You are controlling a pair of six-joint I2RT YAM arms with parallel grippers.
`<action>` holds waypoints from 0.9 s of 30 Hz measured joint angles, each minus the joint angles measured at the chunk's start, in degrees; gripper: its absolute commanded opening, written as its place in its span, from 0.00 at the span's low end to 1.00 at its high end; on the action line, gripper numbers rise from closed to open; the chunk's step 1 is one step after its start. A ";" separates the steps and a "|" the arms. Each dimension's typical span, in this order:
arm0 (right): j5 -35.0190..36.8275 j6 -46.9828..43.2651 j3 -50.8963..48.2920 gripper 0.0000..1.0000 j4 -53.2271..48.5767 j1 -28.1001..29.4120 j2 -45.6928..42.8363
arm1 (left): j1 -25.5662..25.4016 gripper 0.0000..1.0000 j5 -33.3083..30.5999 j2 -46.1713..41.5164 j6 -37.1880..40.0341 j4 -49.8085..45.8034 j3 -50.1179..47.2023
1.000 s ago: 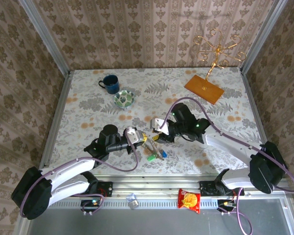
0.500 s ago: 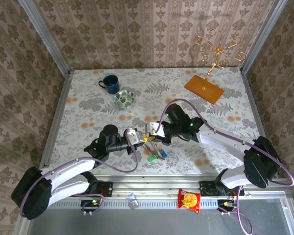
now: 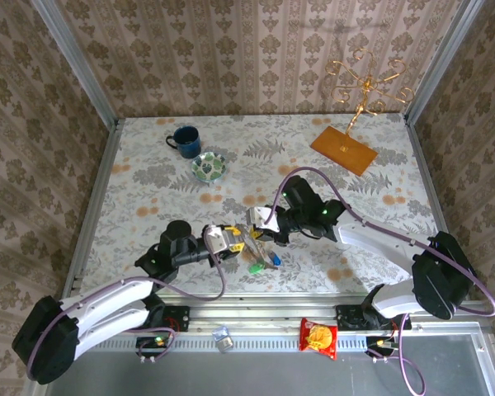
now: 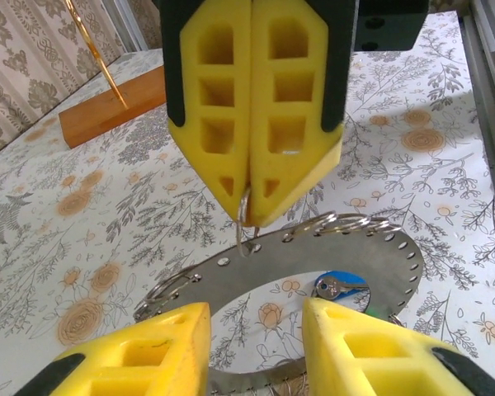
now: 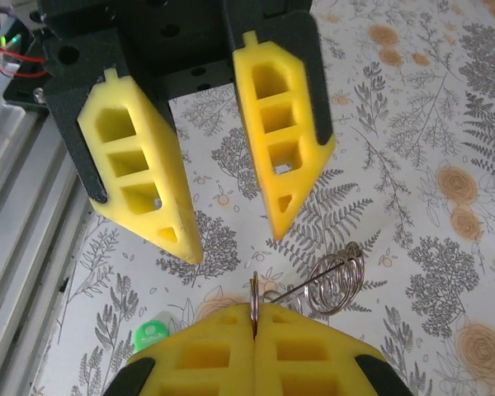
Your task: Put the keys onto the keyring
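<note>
Overhead view, opposed wrist close-ups, keyring point(image 4: 371, 252) between

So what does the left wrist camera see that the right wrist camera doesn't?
Left wrist camera: the big flat keyring, a blue-tagged key and an orange wooden base. Right wrist camera: a green tag. Both: the flowery table, open left fingers, and right fingers shut on a small wire ring.

Left gripper point(image 3: 236, 242), black shell with yellow foam pads: jaws parted, held low, facing my other pincer. Right gripper point(image 4: 249, 216), same build: pads pressed together, pinching thin silvery wire loop point(image 4: 244, 224). Both my arms stretched forward, fingertips close.
</note>
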 measured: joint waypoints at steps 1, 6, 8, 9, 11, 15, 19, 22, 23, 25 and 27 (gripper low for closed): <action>-0.61 0.28 -0.24 0.00 0.50 -0.04 0.00 | -0.04 0.34 0.02 0.00 -0.24 0.52 -0.35; -2.78 1.68 -0.94 0.00 2.51 -0.22 0.00 | -0.11 0.34 0.33 1.86 -1.29 4.04 -0.72; -3.61 1.97 -1.09 0.00 2.84 -0.22 0.00 | -0.11 0.34 0.52 3.08 -1.70 5.55 -0.72; -3.87 2.10 -1.16 0.00 3.04 -0.22 0.00 | -0.11 0.34 0.57 3.72 -1.90 6.43 -0.72; -4.20 2.27 -1.18 0.00 3.54 -0.22 0.00 | -0.11 0.33 0.70 4.63 -2.12 7.67 -0.72; -4.85 2.21 -1.18 0.00 3.48 -0.22 0.00 | -0.11 0.30 0.96 5.57 -2.12 9.20 -0.72; -4.76 1.31 -1.18 0.00 2.25 -0.04 0.00 | -0.11 0.26 1.53 5.64 -2.14 10.12 -0.72; -4.28 0.61 -0.98 0.00 1.27 0.26 0.00 | -0.11 0.25 2.25 5.64 -2.14 10.10 -0.72; -3.91 0.24 -0.79 0.00 0.72 0.44 0.00 | -0.11 0.25 2.51 5.66 -2.14 10.10 -0.72; -3.45 -0.17 -0.17 0.00 -0.09 0.90 0.00 | -0.11 0.23 3.04 5.86 -2.14 10.05 -0.70; -3.37 -0.39 0.52 0.00 -0.72 1.25 0.11 | -0.11 0.21 3.37 6.16 -2.12 9.99 -0.63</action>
